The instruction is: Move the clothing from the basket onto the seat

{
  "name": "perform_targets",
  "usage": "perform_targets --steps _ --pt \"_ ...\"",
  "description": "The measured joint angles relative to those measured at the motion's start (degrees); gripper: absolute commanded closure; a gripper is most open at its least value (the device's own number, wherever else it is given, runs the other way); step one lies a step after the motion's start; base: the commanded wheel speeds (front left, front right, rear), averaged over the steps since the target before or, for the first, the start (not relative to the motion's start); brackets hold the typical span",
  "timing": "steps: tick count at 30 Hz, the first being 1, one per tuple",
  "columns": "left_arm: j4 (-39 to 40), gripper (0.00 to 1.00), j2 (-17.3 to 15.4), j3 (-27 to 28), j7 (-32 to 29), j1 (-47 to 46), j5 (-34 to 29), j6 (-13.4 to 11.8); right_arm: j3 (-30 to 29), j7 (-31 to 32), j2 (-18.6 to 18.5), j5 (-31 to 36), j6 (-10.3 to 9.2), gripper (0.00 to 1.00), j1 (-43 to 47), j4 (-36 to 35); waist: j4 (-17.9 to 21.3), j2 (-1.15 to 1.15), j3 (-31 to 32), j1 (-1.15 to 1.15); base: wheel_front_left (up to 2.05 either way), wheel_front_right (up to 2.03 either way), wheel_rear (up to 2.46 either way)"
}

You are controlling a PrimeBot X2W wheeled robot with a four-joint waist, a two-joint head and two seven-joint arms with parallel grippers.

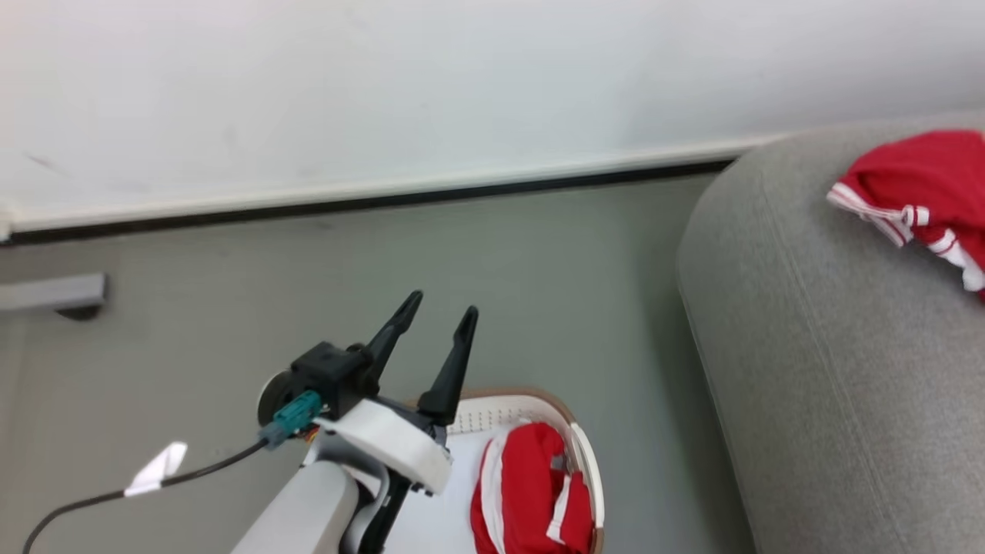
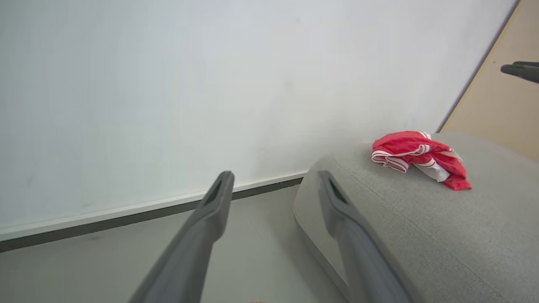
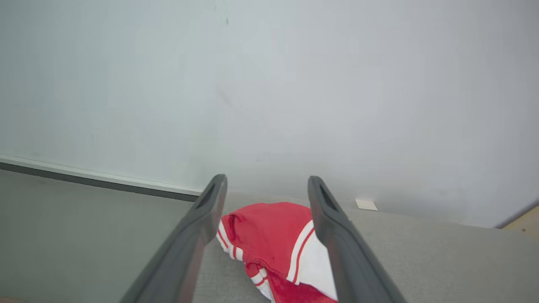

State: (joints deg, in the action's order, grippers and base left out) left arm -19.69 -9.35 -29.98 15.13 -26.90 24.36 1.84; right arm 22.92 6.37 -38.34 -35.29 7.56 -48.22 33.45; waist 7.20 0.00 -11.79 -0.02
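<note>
Left pincer [image 1: 442, 308], wide and empty, hovers by the basket [image 1: 539, 397], whose red garment [image 1: 531, 492] needs a lowered grasp next; other garment [image 1: 923, 181] lies on the seat [image 1: 808, 346] before the wide, empty right pincer [image 3: 267, 181]

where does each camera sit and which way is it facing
Head: on the head, facing down at floor, basket, seat; left gripper and pale forearm show.
Left wrist: on left arm, facing wall and seat corner; own open fingers show.
Right wrist: on right arm, facing wall over seat; right gripper open.
Shared: all three see the red garment on the seat.
</note>
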Motion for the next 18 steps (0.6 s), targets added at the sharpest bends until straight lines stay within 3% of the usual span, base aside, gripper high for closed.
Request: perform_targets --steps 4,8,14,15,18 --pt "1.13 0.00 -0.10 2.87 0.00 2.98 0.55 -0.93 -1.55 -3.74 -1.57 -0.74 0.00 0.00 6.30 -7.59 -1.33 0.00 3.87 -0.01 0.00 0.00 0.00" --pt "2.64 0.00 -1.18 6.84 0.00 6.77 0.33 -3.10 -6.17 -8.10 0.07 0.36 0.00 0.00 13.07 -14.12 -2.83 0.00 6.97 -0.01 0.00 0.00 0.00" --pt "4.43 0.00 -2.11 12.14 0.00 12.44 -0.02 -4.94 -13.62 -14.25 9.40 7.73 0.00 0.00 25.10 -21.09 -4.81 0.00 9.68 0.00 0.00 0.00 0.00" --pt "5.08 0.00 -2.02 13.50 0.00 13.95 -0.11 -5.42 -16.12 -17.08 13.89 8.58 -0.01 0.00 29.08 -22.94 -5.35 0.00 10.28 0.00 0.00 0.00 0.00" --pt "5.69 0.00 -1.74 16.14 0.00 15.98 -0.23 -5.57 -17.09 -19.26 19.24 11.83 0.00 0.00 35.10 -23.68 -5.82 0.00 11.21 0.00 0.00 0.00 0.00"
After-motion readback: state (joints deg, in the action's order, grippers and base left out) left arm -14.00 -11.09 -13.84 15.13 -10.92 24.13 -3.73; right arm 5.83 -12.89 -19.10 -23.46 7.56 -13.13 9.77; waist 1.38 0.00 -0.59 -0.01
